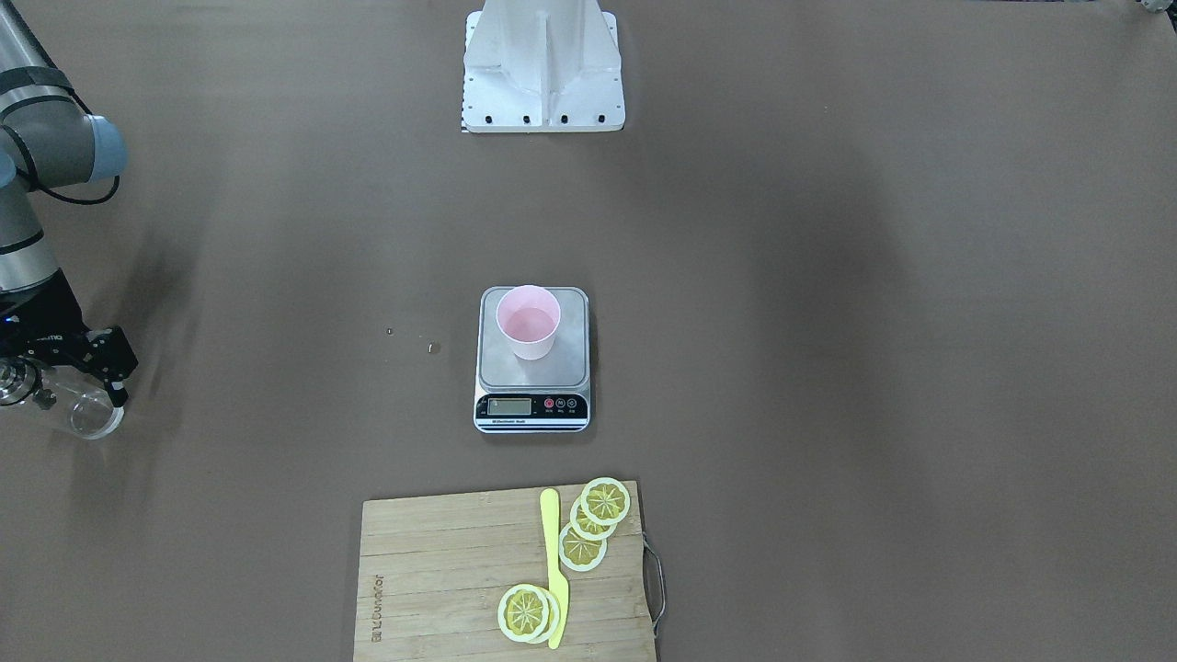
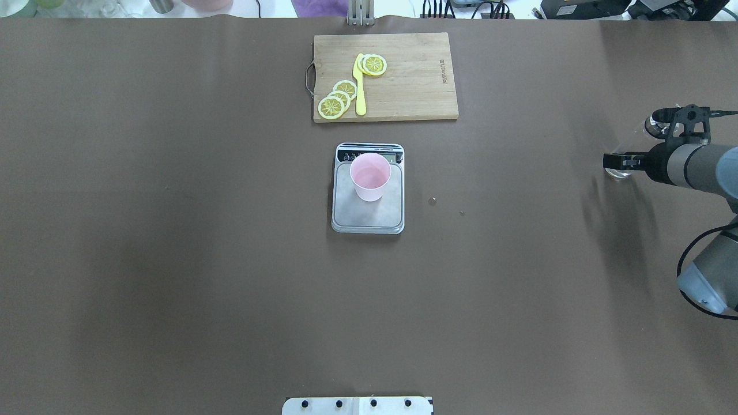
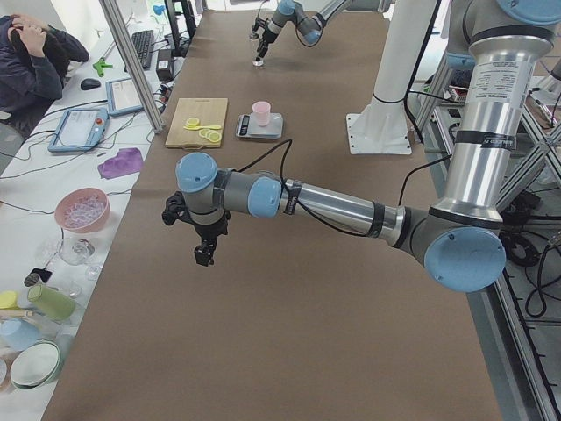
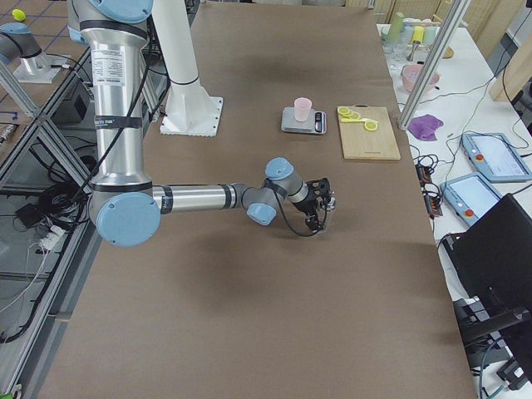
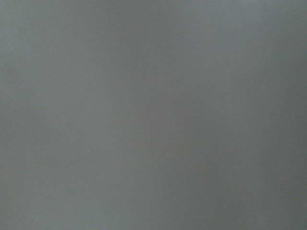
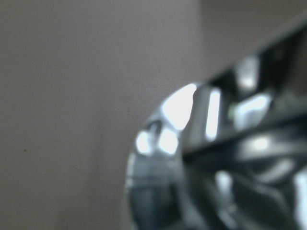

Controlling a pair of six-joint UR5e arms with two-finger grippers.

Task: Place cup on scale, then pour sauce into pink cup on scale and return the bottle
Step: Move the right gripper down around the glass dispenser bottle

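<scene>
Your desk (image 2: 173, 259): brown covering, wide. Cutting board (image 2: 403, 86) beyond the scale (image 2: 368, 213), bearing lemon slices (image 2: 337, 99) and a yellow knife (image 2: 360, 86). Cup (image 2: 370, 176) upright on the scale. Right claw (image 1: 69, 391) clamped on the bottle (image 1: 78, 409) at your desk's edge. Left claw (image 3: 203, 250): empty; whether open or closed cannot be told.

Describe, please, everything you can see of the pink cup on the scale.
The pink cup is small, plain and handleless, tapering toward its base, and looks like matte plastic. It stands upright on the scale, near the middle of the steel platform. A thin, faint layer seems to lie at its bottom; what it is cannot be told. Nothing else touches it.
</scene>
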